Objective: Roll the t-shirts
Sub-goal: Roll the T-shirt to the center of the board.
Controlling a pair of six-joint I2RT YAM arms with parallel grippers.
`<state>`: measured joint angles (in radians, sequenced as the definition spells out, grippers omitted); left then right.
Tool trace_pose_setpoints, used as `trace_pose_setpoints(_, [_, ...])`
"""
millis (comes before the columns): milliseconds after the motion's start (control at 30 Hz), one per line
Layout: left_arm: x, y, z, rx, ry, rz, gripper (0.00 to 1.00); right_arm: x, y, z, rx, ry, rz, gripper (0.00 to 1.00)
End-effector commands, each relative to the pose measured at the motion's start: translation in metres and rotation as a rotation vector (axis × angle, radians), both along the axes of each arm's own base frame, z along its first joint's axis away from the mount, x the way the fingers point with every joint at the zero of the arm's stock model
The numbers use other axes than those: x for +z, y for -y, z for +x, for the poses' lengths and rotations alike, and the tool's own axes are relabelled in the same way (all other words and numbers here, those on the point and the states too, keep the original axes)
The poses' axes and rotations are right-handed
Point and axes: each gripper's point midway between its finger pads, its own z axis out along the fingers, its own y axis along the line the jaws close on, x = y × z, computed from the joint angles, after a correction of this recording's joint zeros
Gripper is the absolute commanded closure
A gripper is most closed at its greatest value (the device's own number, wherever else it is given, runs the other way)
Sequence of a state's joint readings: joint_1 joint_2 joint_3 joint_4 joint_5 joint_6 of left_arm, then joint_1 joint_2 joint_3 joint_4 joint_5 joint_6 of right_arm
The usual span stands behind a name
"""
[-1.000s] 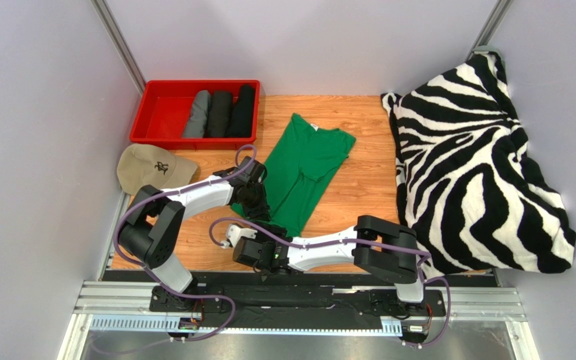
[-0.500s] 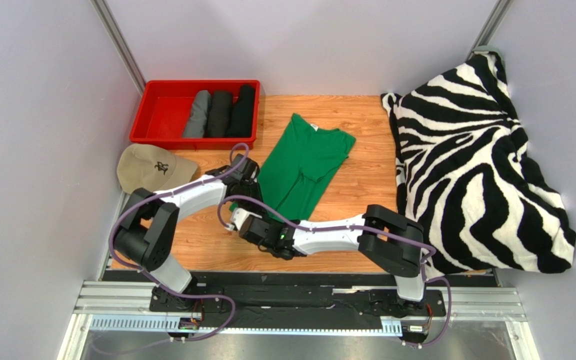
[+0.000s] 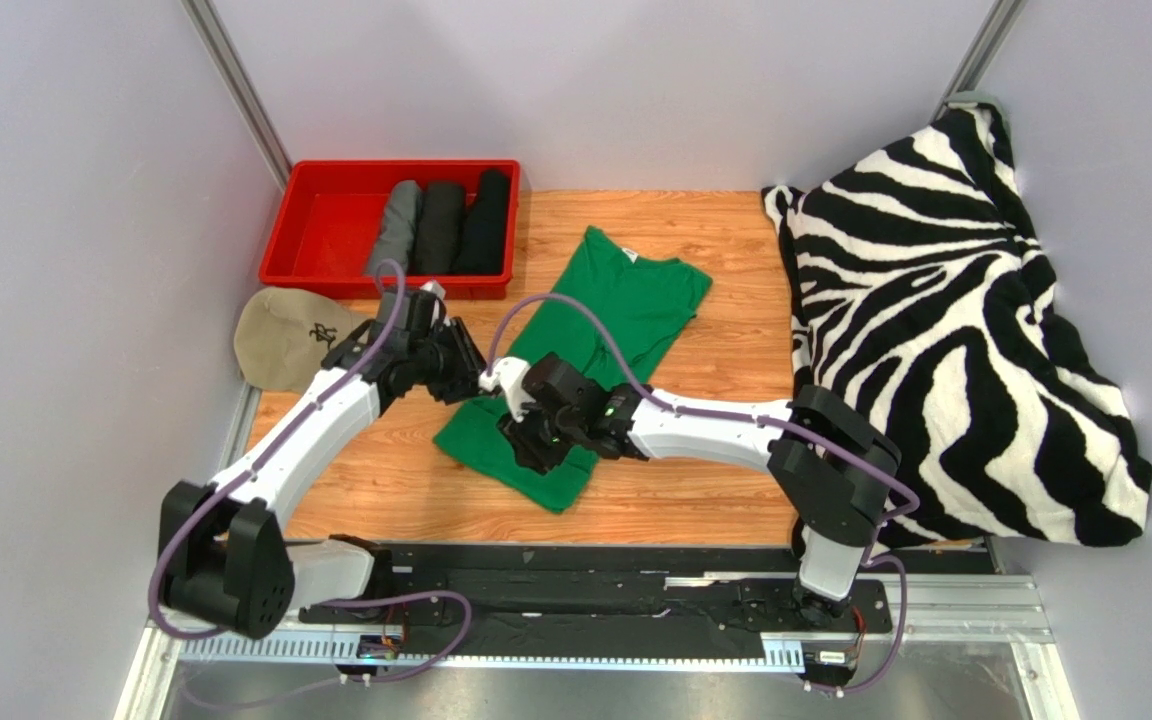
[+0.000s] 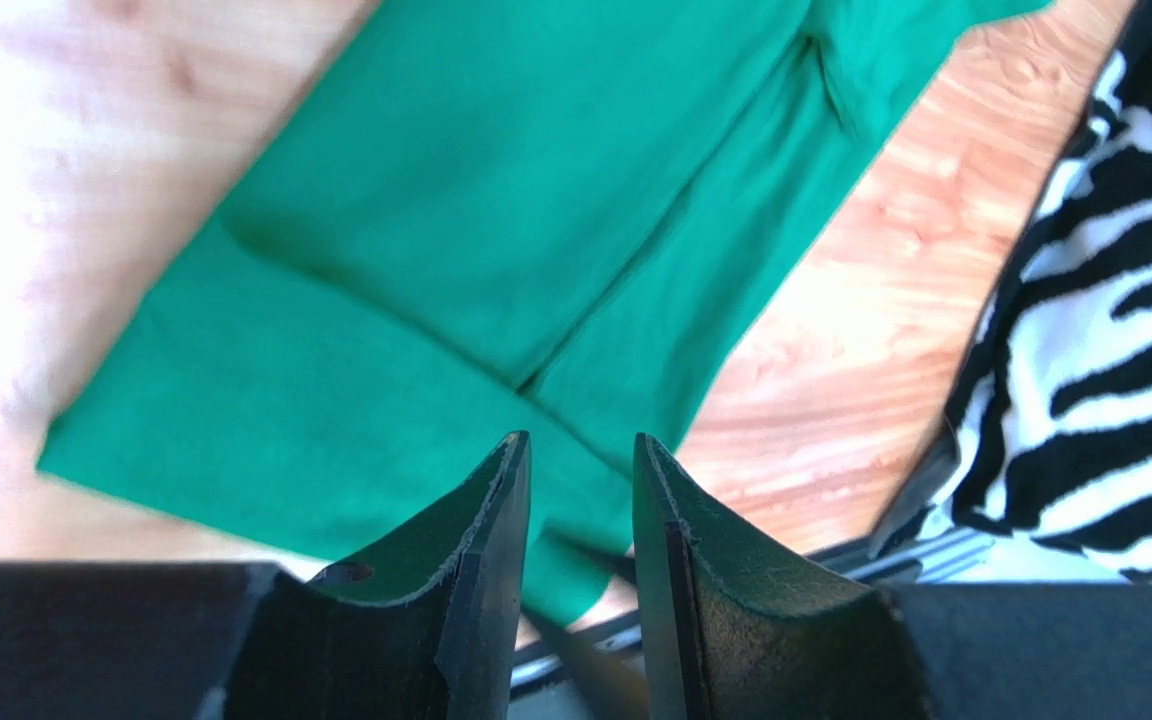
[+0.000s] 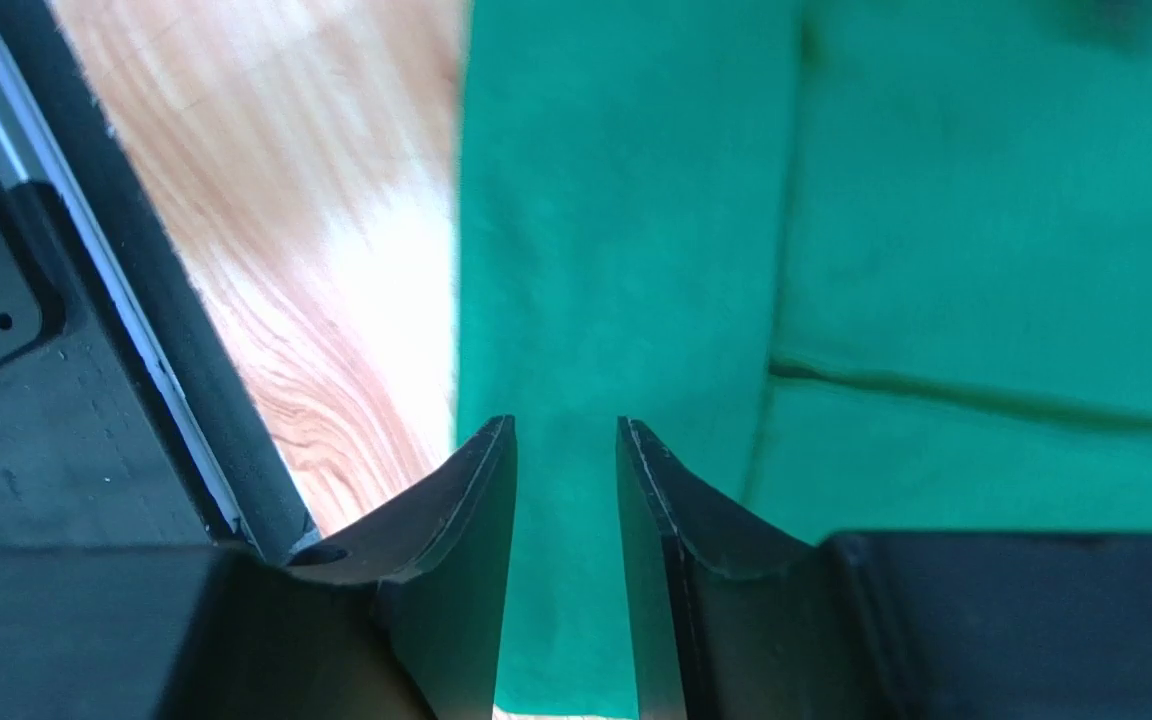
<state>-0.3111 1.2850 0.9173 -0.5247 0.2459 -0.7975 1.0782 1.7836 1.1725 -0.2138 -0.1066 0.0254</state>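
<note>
Green t-shirt point(image 3: 620, 315): lies flat on the bench point(image 3: 717, 383) at the centre of the top view. It is folded into a long strip that runs diagonally from upper centre to lower left of centre. The collar end is uppermost in the frame and shows a small white label. The lower end lies wider, with a fold line across it.

Left fingers point(image 4: 477, 555): parted and released, nothing between them. They hover over the strip's left edge, with green cloth visible through the gap.

Right fingers point(image 5: 462, 555): parted by a narrow gap, with no cloth seen pinched. They are poised above the shirt's lower end near its edge.

Rolled shirts: one grey point(image 3: 394, 228) and two black point(image 3: 441, 225) point(image 3: 486, 221) lie side by side in the red bin point(image 3: 324, 225) at upper left.

Beige cap point(image 3: 279, 333): on the bench just below the bin.

Zebra-striped blanket point(image 3: 943, 330): heaped along the right side, well apart from the green shirt.
</note>
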Motion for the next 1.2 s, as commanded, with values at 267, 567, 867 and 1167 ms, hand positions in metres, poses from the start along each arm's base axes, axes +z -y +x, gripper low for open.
trace_pose_setpoints(267, [-0.04, -0.025, -0.059, 0.139, -0.094, 0.006, 0.74, -0.018, 0.032, 0.016, -0.213, -0.189, 0.025, 0.65])
trace_pose_setpoints(567, [-0.074, -0.042, -0.084, 0.288, -0.243, 0.049, 0.62, 0.015, 0.04, 0.005, -0.277, 0.061, -0.067, 0.53])
trace_pose_setpoints(867, [-0.091, -0.048, -0.075, 0.377, -0.289, 0.084, 0.57, 0.001, 0.029, -0.033, -0.2, 0.227, -0.229, 0.43])
trace_pose_setpoints(1167, [-0.097, -0.054, -0.076, 0.405, -0.323, 0.128, 0.57, -0.013, 0.001, -0.025, -0.189, 0.313, -0.3, 0.39])
